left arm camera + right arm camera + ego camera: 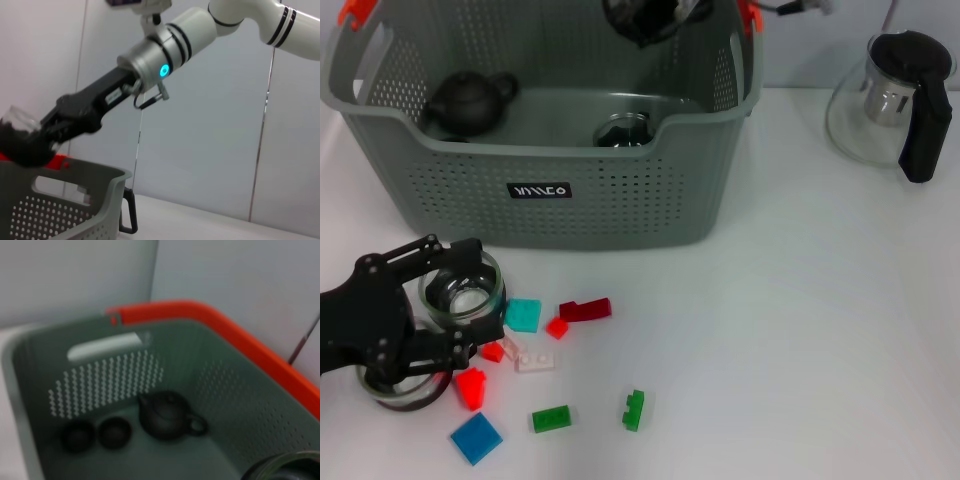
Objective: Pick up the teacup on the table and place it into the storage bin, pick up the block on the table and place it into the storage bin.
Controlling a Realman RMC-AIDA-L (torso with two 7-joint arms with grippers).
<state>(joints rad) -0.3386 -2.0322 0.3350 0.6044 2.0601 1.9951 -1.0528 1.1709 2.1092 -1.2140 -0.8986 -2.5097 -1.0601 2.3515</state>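
Observation:
The grey perforated storage bin [620, 205] stands at the back left; it also shows in the left wrist view [75, 202] and the right wrist view [235, 390]. My right gripper [648, 14] hangs over the bin's far side, shut on a clear glass teacup [17, 118], whose rim shows in the right wrist view [286, 466]. My left gripper [472, 298] is well above the table at the front left, open, its fingers high above another glass teacup [463, 290]. A third glass cup [400, 388] sits under that gripper. Several coloured blocks lie nearby, among them a cyan one [523, 315] and a dark red one [585, 309].
Inside the bin are a dark teapot [468, 100], a glass cup [620, 131] and two small dark cups [114, 432]. A glass teapot with a black handle [890, 100] stands at the back right. Blue [476, 437] and green [634, 410] blocks lie near the front edge.

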